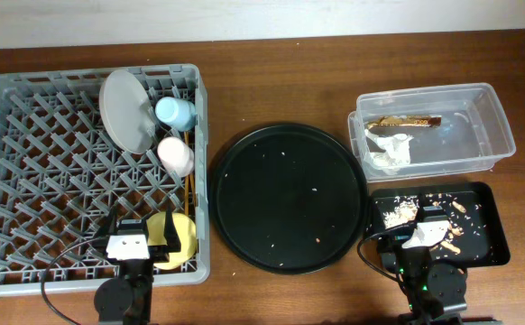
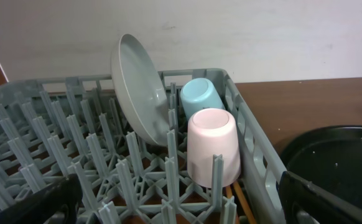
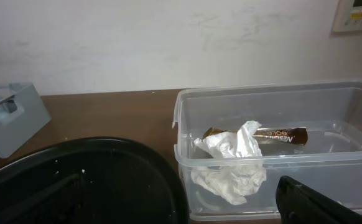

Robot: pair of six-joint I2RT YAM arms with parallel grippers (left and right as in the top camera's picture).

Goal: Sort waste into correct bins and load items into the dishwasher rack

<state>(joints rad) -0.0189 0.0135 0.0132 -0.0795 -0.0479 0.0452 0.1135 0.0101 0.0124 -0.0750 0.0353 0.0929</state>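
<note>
The dishwasher rack (image 1: 28,153) fills the left of the overhead frame: a square grey plastic crate with a lattice floor of thin upright pegs. All the items sit along its right side. The pale round plate (image 1: 127,110) stands on edge near the top, leaning among the pegs, smooth and matte. Just right of it lies the light blue cup (image 1: 176,112), and below that the pink cup (image 1: 176,156). In the left wrist view the pink cup stands mouth down against the rack wall. The two thin wooden chopsticks (image 1: 188,185) lie along the right wall below the pink cup. The small yellow bowl (image 1: 179,236) rests in the lower right corner.

A large round black tray (image 1: 290,197), glossy and dotted with crumbs, sits mid-frame on the brown wooden counter (image 1: 271,81). At upper right, the clear rectangular plastic tub (image 1: 492,126) holds the crumpled white tissue (image 1: 391,150) and the shiny gold-brown wrapper (image 1: 409,121). Below it, the shallow black rectangular tray (image 1: 488,203) holds the loose beige-brown food scraps (image 1: 395,215).

The left end effector (image 1: 141,239) hangs over the rack's lower edge beside the bowl, its dark fingers (image 2: 330,196) spread wide and empty. The right end effector (image 1: 425,230) sits over the black rectangular tray, likewise spread and gripping nothing.
</note>
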